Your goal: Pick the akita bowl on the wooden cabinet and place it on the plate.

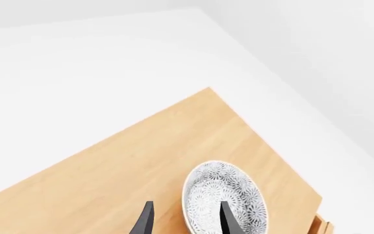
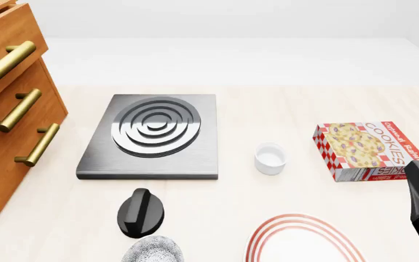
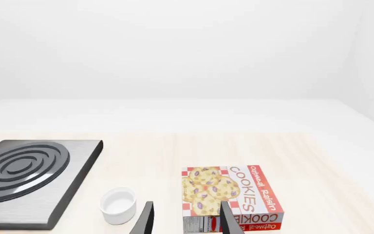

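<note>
Akita bowl (image 1: 225,201) on wooden cabinet (image 1: 141,161) | left hand (image 1: 185,222) apart (one finger (image 1: 229,219) over bowl); right hand (image 3: 185,222) apart

A pale wooden table (image 2: 282,103) carried the wooden cabinet (image 2: 6,109) at its left edge. Beside the cabinet lay a grey square stove (image 2: 155,136) with raised rings, and a black knob (image 2: 140,213) sat near the stove's front. A small white cup (image 2: 270,158) stood between the stove and a cookies box (image 2: 362,150). The plate (image 2: 304,243) and a patterned bowl (image 2: 153,250) rested at the near edge. On the cabinet's top sat the akita bowl (image 1: 223,195).
</note>
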Controlling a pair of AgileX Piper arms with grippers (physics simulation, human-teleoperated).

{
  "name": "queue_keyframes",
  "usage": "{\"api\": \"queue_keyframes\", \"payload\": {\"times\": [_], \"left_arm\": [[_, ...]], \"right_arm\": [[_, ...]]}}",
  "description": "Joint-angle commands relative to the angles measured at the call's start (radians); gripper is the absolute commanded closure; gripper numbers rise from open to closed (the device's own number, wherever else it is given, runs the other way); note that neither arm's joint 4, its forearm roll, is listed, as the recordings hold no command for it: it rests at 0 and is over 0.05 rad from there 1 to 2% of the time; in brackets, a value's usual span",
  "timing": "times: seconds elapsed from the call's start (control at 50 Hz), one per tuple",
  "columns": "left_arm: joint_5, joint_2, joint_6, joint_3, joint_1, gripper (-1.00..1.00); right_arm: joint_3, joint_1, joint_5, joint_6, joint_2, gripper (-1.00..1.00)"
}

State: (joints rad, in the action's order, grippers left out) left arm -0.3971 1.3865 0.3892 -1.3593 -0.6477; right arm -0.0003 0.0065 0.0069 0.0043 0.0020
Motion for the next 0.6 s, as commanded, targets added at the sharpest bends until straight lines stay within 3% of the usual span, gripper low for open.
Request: {"api": "queue_keyframes", "payload": {"times": [0.02,0.52,0.54,0.6], "left_arm": [[0.011,0.016,-0.003,0.01,0.004,-1.0],[0.033,0.036,-0.02,0.039,0.026,-1.0],[0.032,0.037,-0.029,0.036,0.018,1.0],[0.031,0.027,-0.046,0.032,0.018,1.0]], "right_arm": [[0.0,0.0,0.0,0.0,0.0,-1.0],[0.0,0.0,0.0,0.0,0.0,-1.0],[0.0,0.0,0.0,0.0,0.0,-1.0],[0.0,0.0,0.0,0.0,0.0,-1.0]]}}
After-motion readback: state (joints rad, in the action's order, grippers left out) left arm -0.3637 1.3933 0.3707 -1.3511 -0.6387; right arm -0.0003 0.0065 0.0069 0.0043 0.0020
